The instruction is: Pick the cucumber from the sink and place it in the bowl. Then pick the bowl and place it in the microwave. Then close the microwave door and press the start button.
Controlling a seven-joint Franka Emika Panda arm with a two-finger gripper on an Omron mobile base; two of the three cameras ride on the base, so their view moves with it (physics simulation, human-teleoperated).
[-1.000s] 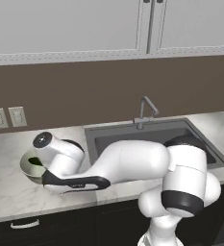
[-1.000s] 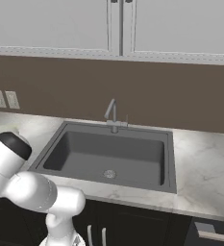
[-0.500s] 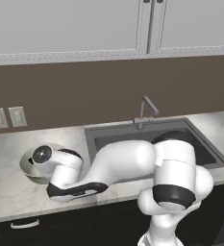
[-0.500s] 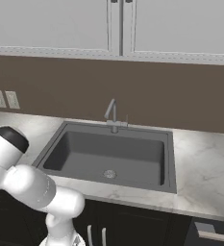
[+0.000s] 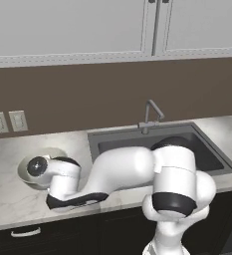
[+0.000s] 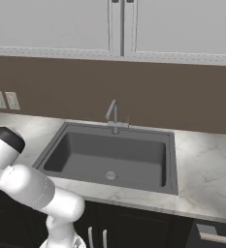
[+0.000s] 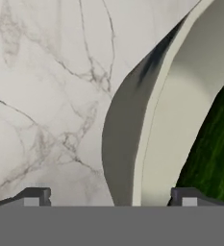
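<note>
You have the gripper (image 7: pixel 111 197) spread wide and grasping nothing: in the hand view its two dark fingertips (image 7: pixel 34 197) sit far apart at the bottom edge, one over bare marble and the other over the inside of the bowl (image 7: pixel 176 120), so the jaws straddle the bowl's rim. The cucumber (image 7: pixel 210 153) lies inside the bowl, its dark green striped skin showing at the right of that view, resting against the pale inner wall. The fingertip on that side stands just beside the cucumber; you cannot tell from here whether it touches it.

From the left base view, you see the bowl (image 5: pixel 30 167) sitting on the white marble countertop (image 5: pixel 8 199) to the left of the sink (image 5: pixel 152 144), partly covered by the arm's wrist. The arm reaches low and far to the left from the base, its white links lying along the near edge of the counter and hiding the hand beneath them. Two wall outlets (image 5: pixel 8 121) sit on the brown backsplash behind the bowl.

In the right base view, the sink (image 6: pixel 112 157) is a dark grey basin with a round drain (image 6: pixel 110 175) in its floor and a slim faucet (image 6: pixel 113 116) at its far edge. White upper cabinets (image 6: pixel 114 24) run along the top of the wall, and dark lower cabinets (image 6: pixel 134 227) sit below the counter.
</note>
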